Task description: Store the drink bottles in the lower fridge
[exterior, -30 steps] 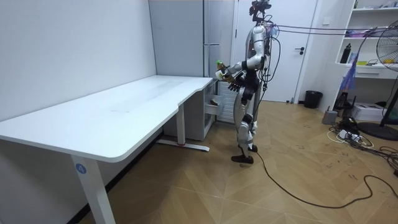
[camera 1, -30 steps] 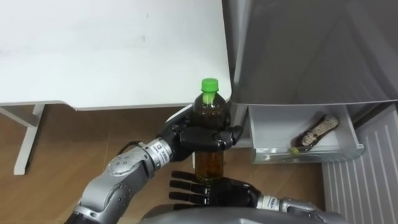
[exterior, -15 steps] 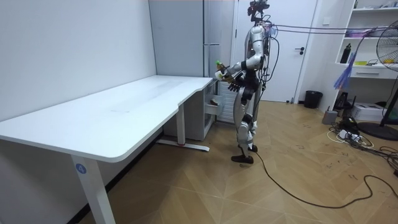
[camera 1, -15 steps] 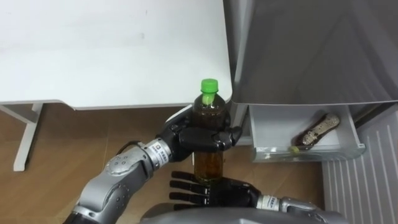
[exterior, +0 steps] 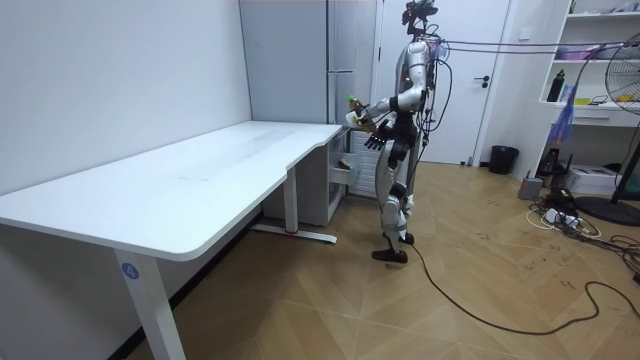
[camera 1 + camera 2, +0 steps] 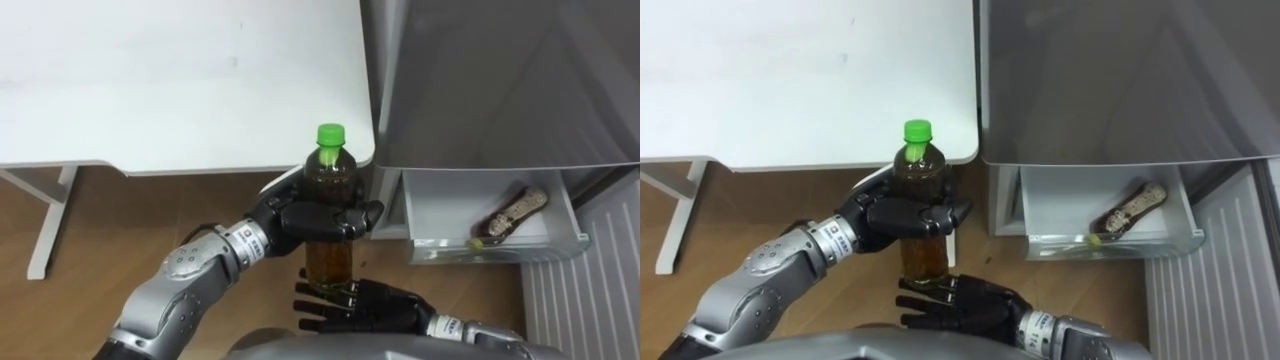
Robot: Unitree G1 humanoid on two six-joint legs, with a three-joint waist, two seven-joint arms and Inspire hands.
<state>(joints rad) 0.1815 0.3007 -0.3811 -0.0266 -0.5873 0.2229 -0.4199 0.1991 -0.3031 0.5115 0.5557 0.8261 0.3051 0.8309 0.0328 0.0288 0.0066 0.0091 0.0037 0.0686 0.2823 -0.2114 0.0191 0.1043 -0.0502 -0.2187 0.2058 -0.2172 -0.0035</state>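
White desk [image 6: 180,80]: on my left, its corner just beside the fridge.
Grey fridge [image 6: 500,80]: ahead, right.
Drawer [image 6: 430,215]: pulled out, a brown bottle [image 6: 510,212] lying inside.
Left hand [image 6: 310,218]: fingers wrapped round my tea bottle's middle.
Right hand [image 6: 365,305]: flat, fingers straight, under its base.
Tea bottle [image 6: 330,180]: upright, green-capped, before the desk corner.

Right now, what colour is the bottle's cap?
Bright green; the cap on the bottle shows best in the left eye view.
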